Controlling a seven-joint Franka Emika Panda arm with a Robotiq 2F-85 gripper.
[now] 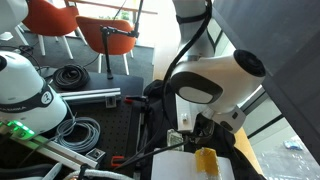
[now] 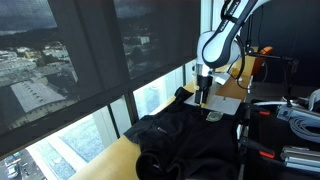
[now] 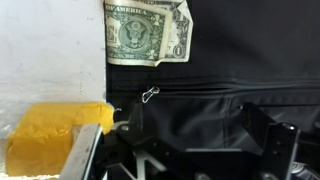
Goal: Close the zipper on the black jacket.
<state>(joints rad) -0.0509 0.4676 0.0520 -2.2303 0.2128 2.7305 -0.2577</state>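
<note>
The black jacket (image 2: 185, 140) lies spread on the table by the window. In the wrist view it (image 3: 235, 50) fills the right side. The zipper (image 3: 225, 90) runs as a thin dark horizontal line across the fabric, with a small metal pull (image 3: 150, 95) at its left end. My gripper (image 3: 198, 135) is open, just above the fabric, with its two dark fingers on either side of a fold just below the zipper line. The left finger is close under the pull. In an exterior view the gripper (image 2: 203, 97) hangs over the jacket's far end.
A dollar bill (image 3: 148, 32) lies at the jacket's edge. Yellow tape or plastic wrap (image 3: 50, 135) sits beside the jacket on the white surface (image 3: 50, 50) and also shows in an exterior view (image 1: 206, 160). Coiled cables (image 1: 70, 75) and orange chairs (image 1: 50, 18) are behind.
</note>
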